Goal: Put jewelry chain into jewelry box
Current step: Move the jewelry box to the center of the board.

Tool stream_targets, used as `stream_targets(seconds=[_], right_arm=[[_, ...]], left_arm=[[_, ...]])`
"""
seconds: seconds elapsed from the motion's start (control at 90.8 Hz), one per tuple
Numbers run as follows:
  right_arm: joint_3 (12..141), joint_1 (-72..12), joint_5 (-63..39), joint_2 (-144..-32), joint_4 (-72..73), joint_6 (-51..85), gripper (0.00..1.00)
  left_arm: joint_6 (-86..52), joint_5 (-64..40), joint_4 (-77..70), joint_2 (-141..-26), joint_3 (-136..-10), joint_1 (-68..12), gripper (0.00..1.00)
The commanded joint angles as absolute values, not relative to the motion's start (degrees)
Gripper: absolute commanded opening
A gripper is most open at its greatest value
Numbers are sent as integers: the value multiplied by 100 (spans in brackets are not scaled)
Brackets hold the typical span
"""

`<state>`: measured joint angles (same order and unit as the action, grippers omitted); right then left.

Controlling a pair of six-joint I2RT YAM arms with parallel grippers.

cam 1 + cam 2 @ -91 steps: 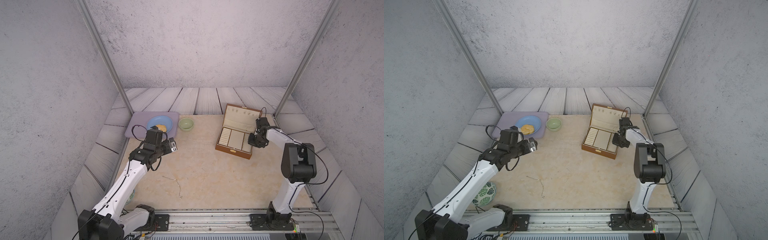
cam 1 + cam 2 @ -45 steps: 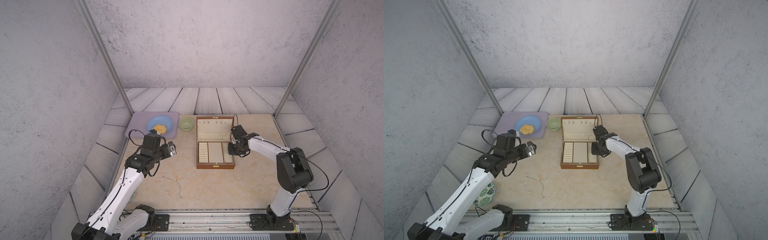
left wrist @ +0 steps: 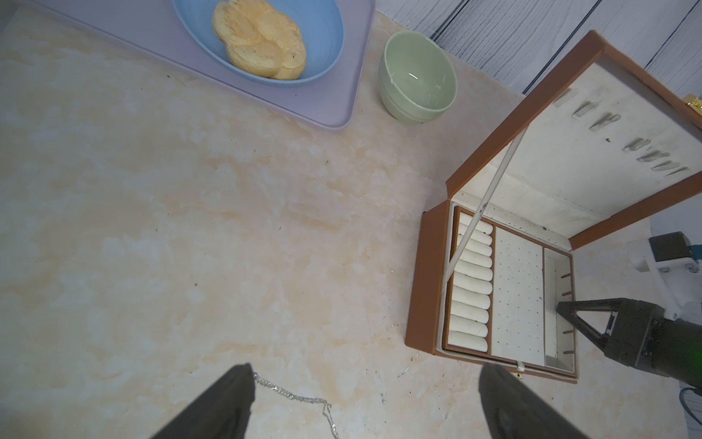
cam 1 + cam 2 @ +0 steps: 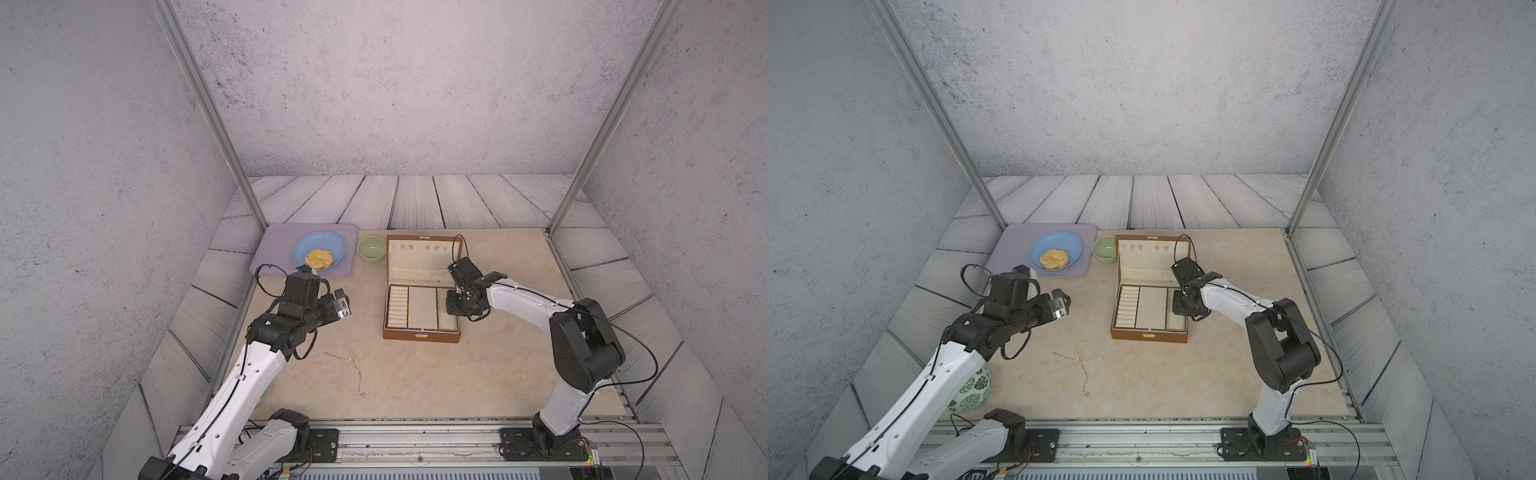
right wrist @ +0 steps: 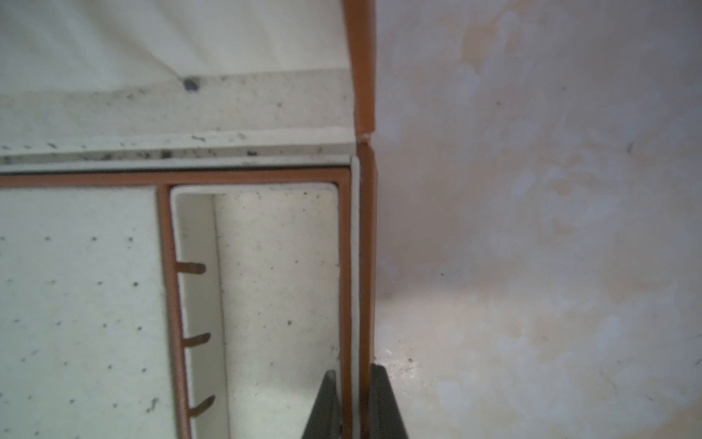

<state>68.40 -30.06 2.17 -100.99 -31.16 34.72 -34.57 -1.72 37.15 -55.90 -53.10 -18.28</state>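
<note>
Your jewelry chain (image 4: 351,360) lies loose on the counter (image 4: 415,374), bent into an L. It is nearer you than the jewelry box (image 4: 422,335), off to the box's left, and clear of it. The box sits open at mid-counter with its lid raised toward the far side, and none of its compartments holds the chain.

Your right end effector (image 5: 351,403) is clamped on the box's right wall, one finger inside the right compartment and one outside. Your left end effector (image 3: 366,366) hovers spread wide and empty, with the chain just on its near side.

The box is still being dragged left and nearer you. Picking up the chain, carrying it and dropping it in are all left to do. The lilac tray (image 4: 274,237) and green bowl (image 4: 371,249) at far left play no part.
</note>
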Motion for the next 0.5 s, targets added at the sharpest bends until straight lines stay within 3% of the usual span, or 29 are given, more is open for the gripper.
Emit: stream_targets(seconds=[0.0,0.484], right_arm=[[6913,-3191,39,-10086,-3233,3678,0],[6486,-3347,96,-9708,-3316,3586,0]], left_arm=[[-3463,-111,3810,-5494,-5270,-1879,98],[-3445,-84,3813,-5480,-5254,-1879,98]])
